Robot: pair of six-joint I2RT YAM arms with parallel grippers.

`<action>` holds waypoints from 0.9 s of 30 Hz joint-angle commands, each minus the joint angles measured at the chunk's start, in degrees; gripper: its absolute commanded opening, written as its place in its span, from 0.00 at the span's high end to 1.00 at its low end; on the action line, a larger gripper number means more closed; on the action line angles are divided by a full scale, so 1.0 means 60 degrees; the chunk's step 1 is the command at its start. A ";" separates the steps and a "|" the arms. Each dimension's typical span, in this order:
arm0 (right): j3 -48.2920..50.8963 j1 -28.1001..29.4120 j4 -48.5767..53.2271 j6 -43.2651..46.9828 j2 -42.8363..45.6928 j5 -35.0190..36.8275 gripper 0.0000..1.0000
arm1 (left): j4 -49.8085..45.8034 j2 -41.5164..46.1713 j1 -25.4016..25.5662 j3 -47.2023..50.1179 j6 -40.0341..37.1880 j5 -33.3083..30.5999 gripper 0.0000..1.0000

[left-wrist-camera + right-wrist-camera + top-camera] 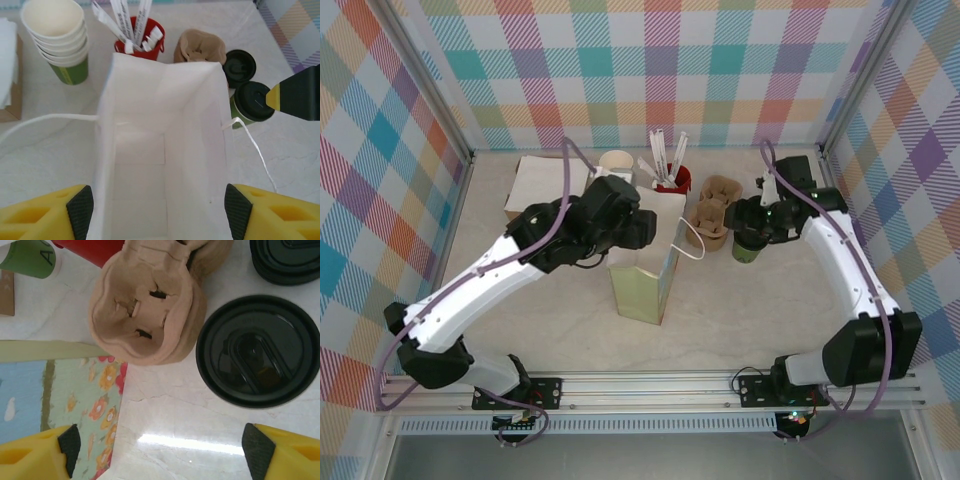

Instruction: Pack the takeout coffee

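Right wrist view puts the takeout coffee (257,350) below the right tool (162,450), ahead of its fingertips and nearer its right finger than its left. The jaws stand wide apart with nothing between them. The cup stands upright on the table (165,410), long axis vertical, black lid up.

The right arm is plainly the nearer. The left tool (159,210) hangs open over the mouth of the paper bag (165,90), one pad outside each wall; whether they touch it I cannot tell.

As I judge it, the grab calls for a shift toward the lid, then a drop around the cup's side. Room is tight: a pulp carrier (147,315) sits just beside the cup on the left-finger side, and a lid stack (287,260) lies just beyond it. The table is pale and glossy, probably slick.
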State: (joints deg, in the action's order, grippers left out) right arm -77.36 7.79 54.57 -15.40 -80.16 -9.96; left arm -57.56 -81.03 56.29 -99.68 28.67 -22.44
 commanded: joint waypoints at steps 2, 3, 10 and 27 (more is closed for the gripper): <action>-0.1099 -0.0070 0.0561 0.0228 -0.1086 -0.0219 0.25 | 0.0244 0.0848 0.0127 0.0696 -0.0152 -0.0904 0.26; -0.1315 -0.0068 0.0612 0.0244 -0.1315 -0.0216 0.27 | 0.0248 0.0996 0.0129 0.0820 -0.0149 -0.1009 0.26; -0.2683 -0.0068 0.0776 0.0238 -0.2986 -0.0041 0.37 | 0.0307 0.1960 0.0137 0.1628 -0.0076 -0.1776 0.23; -0.4175 -0.0052 0.1167 0.0259 -0.5229 0.0048 0.45 | 0.0116 0.2113 0.0131 0.1862 0.0013 -0.2002 0.21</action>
State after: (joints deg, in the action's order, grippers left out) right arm -100.42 7.79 59.57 -14.35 -110.17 -9.69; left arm -56.75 -68.25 56.29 -88.88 28.75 -33.12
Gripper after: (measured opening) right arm 0.557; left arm 0.788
